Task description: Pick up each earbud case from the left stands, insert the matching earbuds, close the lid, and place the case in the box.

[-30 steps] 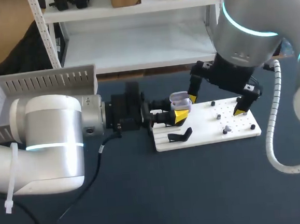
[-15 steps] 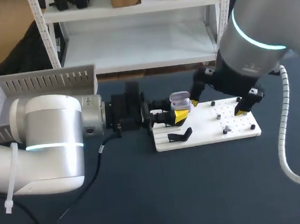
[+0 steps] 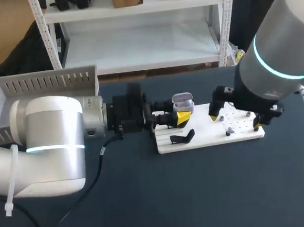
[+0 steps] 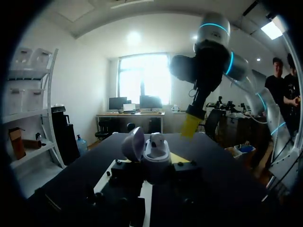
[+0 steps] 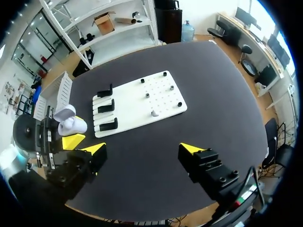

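Behind the left arm, well away from its fingers, sits the white slotted box (image 3: 39,85) at the table's edge. The left gripper (image 3: 181,111) reaches out level over the table and is clamped on the pale earbud case (image 4: 154,158). The case sits upright between the two fingers with its lid tipped open, clear of the white board (image 3: 207,140). Something rounded shows in the top of the case in the left wrist view, most likely a seated earbud.

Just ahead of those fingers, black stands (image 5: 106,106) line the near end of the board. Past them is a peg field where a small pale earbud (image 5: 154,112) rests, with a second greyish piece near it.

Over that far end hangs the right gripper (image 3: 236,118), its fingers spread wide and holding nothing. The board lies well ahead of them in the right wrist view.

The step in hand looks like loading: the case is presented open and one earbud seems already placed in it. The next move probably calls for the right fingers to come down around the pale earbud, narrow enough to pinch so small a piece, and then carry it to the open case.
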You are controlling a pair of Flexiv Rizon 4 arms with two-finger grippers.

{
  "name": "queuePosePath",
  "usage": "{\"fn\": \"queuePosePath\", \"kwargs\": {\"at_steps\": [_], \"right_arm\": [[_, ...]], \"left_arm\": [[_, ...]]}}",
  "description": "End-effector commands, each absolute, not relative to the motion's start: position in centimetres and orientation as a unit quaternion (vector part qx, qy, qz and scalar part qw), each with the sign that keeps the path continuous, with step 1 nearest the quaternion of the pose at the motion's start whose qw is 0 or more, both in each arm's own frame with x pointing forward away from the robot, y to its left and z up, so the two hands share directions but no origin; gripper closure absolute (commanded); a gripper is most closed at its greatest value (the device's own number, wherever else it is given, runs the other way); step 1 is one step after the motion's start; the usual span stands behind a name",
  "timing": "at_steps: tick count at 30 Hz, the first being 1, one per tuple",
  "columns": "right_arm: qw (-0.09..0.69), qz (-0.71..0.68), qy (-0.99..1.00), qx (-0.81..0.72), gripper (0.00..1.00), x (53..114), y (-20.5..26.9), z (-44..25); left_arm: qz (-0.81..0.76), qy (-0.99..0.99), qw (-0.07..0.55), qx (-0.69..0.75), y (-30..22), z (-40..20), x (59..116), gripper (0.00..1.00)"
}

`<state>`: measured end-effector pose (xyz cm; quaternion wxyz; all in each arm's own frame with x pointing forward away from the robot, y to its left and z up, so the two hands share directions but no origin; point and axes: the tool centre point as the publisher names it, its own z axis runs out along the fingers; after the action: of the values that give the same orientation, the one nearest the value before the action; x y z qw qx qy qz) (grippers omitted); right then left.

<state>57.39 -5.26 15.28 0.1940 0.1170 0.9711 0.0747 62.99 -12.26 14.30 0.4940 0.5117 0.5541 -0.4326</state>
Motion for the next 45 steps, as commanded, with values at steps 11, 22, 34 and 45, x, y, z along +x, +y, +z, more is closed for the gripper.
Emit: {"fn": "queuePosePath", "kwargs": {"at_steps": [11,22,34,45], "right_arm": [[0.181,0.081,0.975,0.105,0.00,60.1,-4.9,9.5],[0.173,0.099,0.974,0.111,0.00,62.3,-7.0,6.1],[0.162,0.120,0.973,0.110,0.31,64.3,-6.3,3.3],[0.157,0.131,0.971,0.128,0.52,65.0,-6.1,2.4]], "left_arm": [[-0.433,0.553,0.496,0.511,-12.2,14.2,62.9,1.00],[-0.433,0.553,0.496,0.511,-12.2,14.2,62.9,1.00],[-0.433,0.553,0.496,0.511,-12.2,14.2,62.9,1.00],[-0.433,0.553,0.496,0.511,-12.2,14.2,62.9,1.00]]}}
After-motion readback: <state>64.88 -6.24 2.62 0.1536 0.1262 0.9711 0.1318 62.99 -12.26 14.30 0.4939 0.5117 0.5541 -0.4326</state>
